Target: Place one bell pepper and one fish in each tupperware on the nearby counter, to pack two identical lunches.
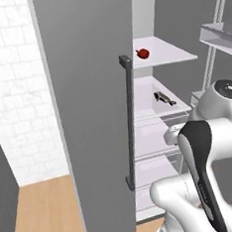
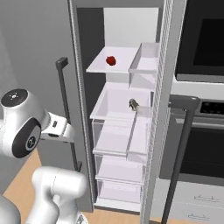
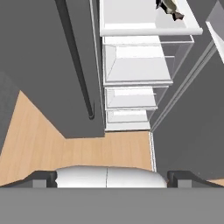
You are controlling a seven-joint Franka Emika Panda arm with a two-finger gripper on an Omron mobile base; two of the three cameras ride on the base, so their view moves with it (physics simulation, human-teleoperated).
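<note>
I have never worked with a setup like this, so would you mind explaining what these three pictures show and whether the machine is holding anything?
This is a rendered kitchen with a white robot arm on a base that can drive. Two pictures come from cameras on the base, behind the arm to its left and right, both facing an open fridge. The third comes from a camera on the hand, looking down along the gripper at the wooden floor and the fridge's lower drawers.

Inside the fridge, a small red item, probably the bell pepper, sits on the top shelf. A dark fish lies on the shelf below. The tall grey panel with the long handle is the fridge door.

The gripper is open and holds nothing.
</note>
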